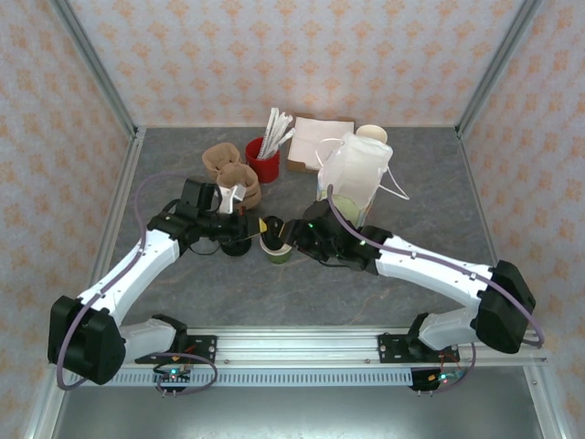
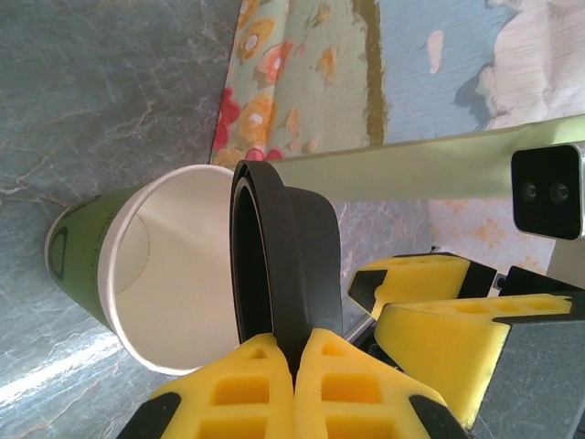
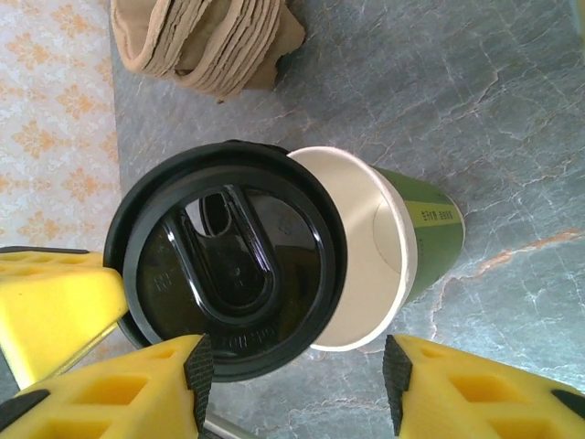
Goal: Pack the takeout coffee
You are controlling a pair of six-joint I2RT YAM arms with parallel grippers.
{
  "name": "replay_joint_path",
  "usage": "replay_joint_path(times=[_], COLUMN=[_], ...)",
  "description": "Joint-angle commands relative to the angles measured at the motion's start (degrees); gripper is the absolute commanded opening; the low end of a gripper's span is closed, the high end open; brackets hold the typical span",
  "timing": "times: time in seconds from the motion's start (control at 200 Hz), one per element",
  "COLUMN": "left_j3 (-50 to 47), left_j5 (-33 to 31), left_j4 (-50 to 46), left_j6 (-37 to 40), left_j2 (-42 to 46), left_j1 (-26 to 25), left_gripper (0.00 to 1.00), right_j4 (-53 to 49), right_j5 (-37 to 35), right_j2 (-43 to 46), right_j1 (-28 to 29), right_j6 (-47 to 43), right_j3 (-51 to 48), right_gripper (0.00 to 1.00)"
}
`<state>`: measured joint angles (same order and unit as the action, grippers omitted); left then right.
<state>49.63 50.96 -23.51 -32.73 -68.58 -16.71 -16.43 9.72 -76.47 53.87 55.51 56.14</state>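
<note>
Takeout coffee cup (image 3: 425, 238) stands mid-table, just near of the paper bag (image 1: 356, 174). The left gripper (image 2: 294, 366) pinches the black lid (image 3: 228, 261), which sits askew and unseated. The right gripper (image 3: 294, 375) is spread, so a skewed press could tip the unbraced cup.

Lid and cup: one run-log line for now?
lid: unseated, tilted beside cup mouth | left hand: shut on lid rim | cup: open | right hand: open, by cup
</note>
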Motion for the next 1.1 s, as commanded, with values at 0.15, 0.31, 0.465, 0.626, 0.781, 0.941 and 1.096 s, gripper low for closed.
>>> replay_joint_path(times=[0.15, 0.31, 0.465, 0.626, 0.781, 0.941, 1.096], left_j3=[-1.9, -2.6, -3.0, -3.5, -3.6, -4.0, -4.9], left_j5=[3.1, 3.4, 3.4, 2.8, 3.1, 3.2, 3.5], left_j4=[2.7, 3.0, 3.1, 4.3, 4.9, 4.9, 5.2], left_j6=[-0.2, 0.2, 0.4, -0.7, -0.4, 0.0, 0.4], left_j2=[-1.6, -2.7, -3.8, -4.4, -5.2, -5.7, -5.8], left_j1=[1.2, 1.5, 1.7, 2.1, 2.1, 2.1, 2.1], left_gripper=[0.09, 0.1, 0.16, 0.23, 0.24, 0.25, 0.26], right_j4=[1.6, 1.7, 0.7, 4.2, 3.8, 3.4, 2.9], right_j5=[-1.9, -2.4, -3.5, -0.1, 0.5, 0.3, -0.2], right_j2=[-1.6, -1.7, -1.5, -1.8, -3.0, -4.0, -4.4], right_j1=[-0.8, -1.4, -1.7, -2.9, -3.0, -3.1, -3.1], right_j6=[-1.1, -1.1, -1.3, 0.4, 0.3, 0.5, 0.4], right_j3=[1.9, 1.3, 1.2, 0.3, 1.1, 1.2, 1.4], right_gripper=[0.57, 0.57, 0.57, 0.58, 0.59, 0.59, 0.59])
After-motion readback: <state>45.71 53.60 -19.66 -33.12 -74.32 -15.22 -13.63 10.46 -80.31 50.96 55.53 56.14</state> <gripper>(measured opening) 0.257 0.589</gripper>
